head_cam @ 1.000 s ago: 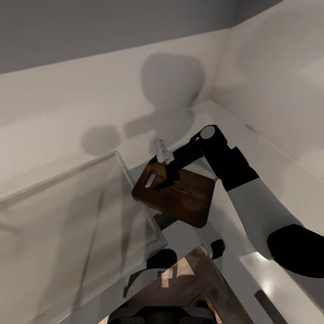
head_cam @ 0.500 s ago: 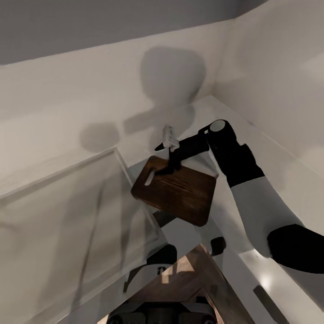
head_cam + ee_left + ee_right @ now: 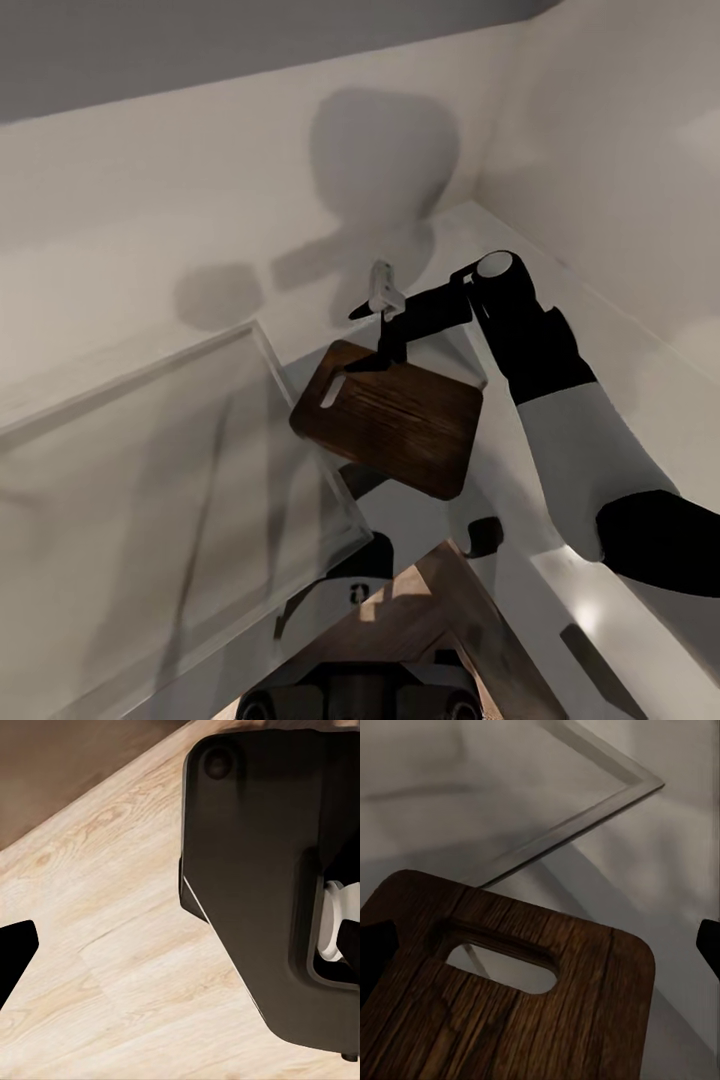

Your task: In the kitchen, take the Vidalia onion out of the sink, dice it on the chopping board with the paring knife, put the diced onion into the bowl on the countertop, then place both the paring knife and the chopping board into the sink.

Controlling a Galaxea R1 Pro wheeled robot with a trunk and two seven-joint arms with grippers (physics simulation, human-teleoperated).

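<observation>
Fingers of our right gripper (image 3: pixel 383 352) are spread apart above the chopping board (image 3: pixel 400 420).
We are judging board and knife unsunk; onion, bowl unseen.

A home kitchen, rendered in simulation. Across the middle of the head view runs a glossy grey countertop (image 3: pixel 600 330) that mirrors the shadows on the pale walls meeting in a corner at the upper right. Set into it at left of centre is a raised rectangular steel rim, the edge of a sink (image 3: pixel 300 400). A dark wooden chopping board (image 3: pixel 400 420) with a slot hole sits at the centre of the frame. Light wood-plank flooring (image 3: pixel 112 907) fills the left side of the left wrist view.
</observation>
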